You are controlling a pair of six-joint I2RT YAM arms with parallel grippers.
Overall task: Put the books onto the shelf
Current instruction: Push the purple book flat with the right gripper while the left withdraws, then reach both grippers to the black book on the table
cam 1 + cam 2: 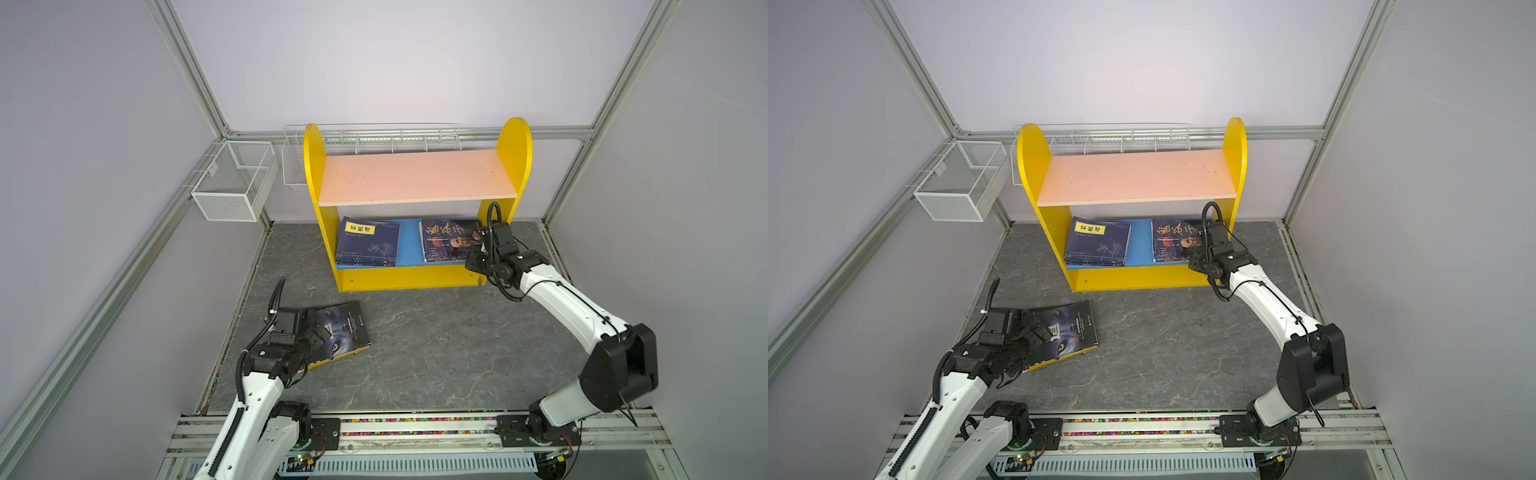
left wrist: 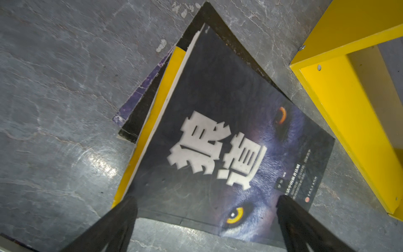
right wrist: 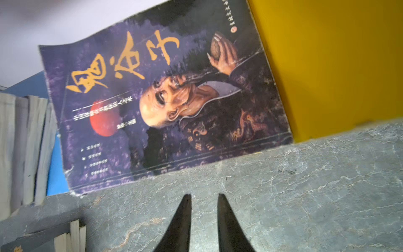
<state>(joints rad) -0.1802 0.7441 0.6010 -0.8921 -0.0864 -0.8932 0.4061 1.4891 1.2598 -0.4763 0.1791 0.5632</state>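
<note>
Yellow shelf near right gripper (slightly ajar, empty); left gripper agape over wolf book.

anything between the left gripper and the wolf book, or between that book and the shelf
Nothing visible. The left gripper hangs open above the wolf book, and only bare table lies between that book and the shelf. The blue lower board shows a gap between the navy stack and the dark book.

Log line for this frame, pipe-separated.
left gripper: open above wolf-cover book atop book pile | right gripper: fingers slightly apart, empty, near old-man-cover book on blue lower board
</note>
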